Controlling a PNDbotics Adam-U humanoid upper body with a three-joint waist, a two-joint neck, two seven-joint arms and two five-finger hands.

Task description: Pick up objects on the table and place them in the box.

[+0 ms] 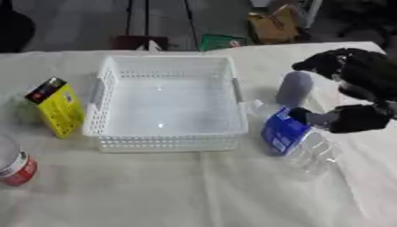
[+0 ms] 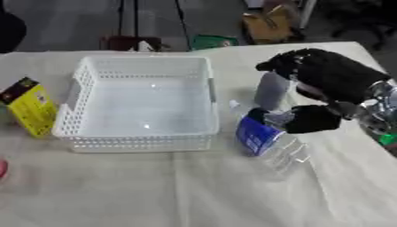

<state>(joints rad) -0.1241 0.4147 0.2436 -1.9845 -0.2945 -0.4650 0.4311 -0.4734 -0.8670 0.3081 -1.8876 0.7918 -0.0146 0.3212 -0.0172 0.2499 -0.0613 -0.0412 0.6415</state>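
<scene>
Presently, the right hand (image 1: 353,95) curls partly around the bottle (image 1: 298,139), which lies just beside the box (image 1: 167,102) at its four o'clock, long axis running from ten towards four. The left hand is unseen.

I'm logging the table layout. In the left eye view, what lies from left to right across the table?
Red-labelled can → yellow box → white basket → blue-labelled clear bottle → right robot hand.
</scene>
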